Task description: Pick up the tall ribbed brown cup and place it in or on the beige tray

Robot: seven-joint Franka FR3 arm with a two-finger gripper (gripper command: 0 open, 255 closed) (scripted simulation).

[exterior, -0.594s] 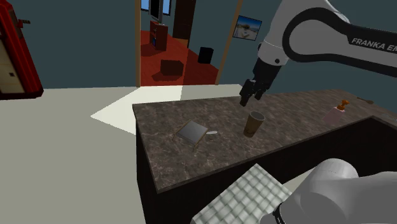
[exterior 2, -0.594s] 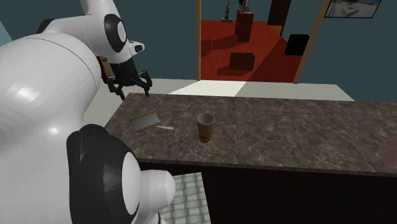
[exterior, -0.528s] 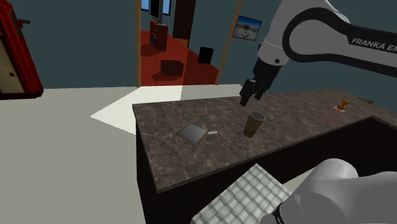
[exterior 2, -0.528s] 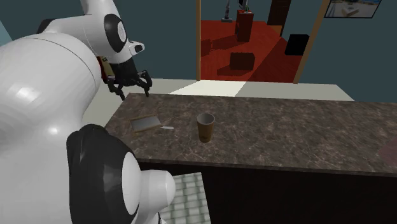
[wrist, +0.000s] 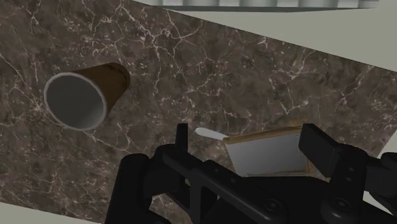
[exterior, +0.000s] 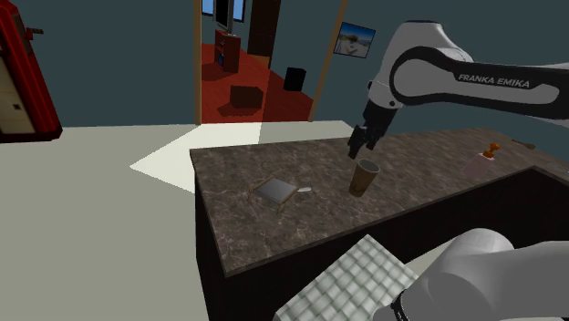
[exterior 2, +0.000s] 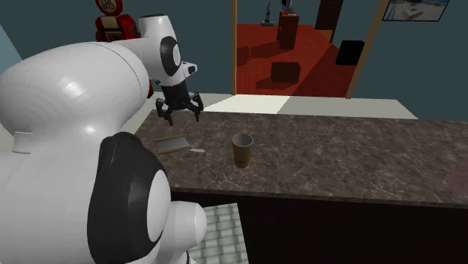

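Observation:
The brown cup stands upright and empty on the dark marble counter; it also shows as cup and cup. The flat beige-rimmed tray lies on the counter to the cup's left in the shoulder view, seen again as tray and tray. My gripper hangs open above the counter, holding nothing. In the second exterior view the gripper hovers over the tray's far side. Through the wrist view the gripper frames the tray between its fingers, with the cup off to one side.
A small white piece lies against the tray. A pink bottle with an orange top stands far right on the counter. Behind the counter a doorway opens onto a red-floored room. A red cabinet stands at the left.
The arm has swung, carrying the gripper rightwards in the second exterior view, from beyond the counter's corner to over the tray. Cup and tray have not moved.

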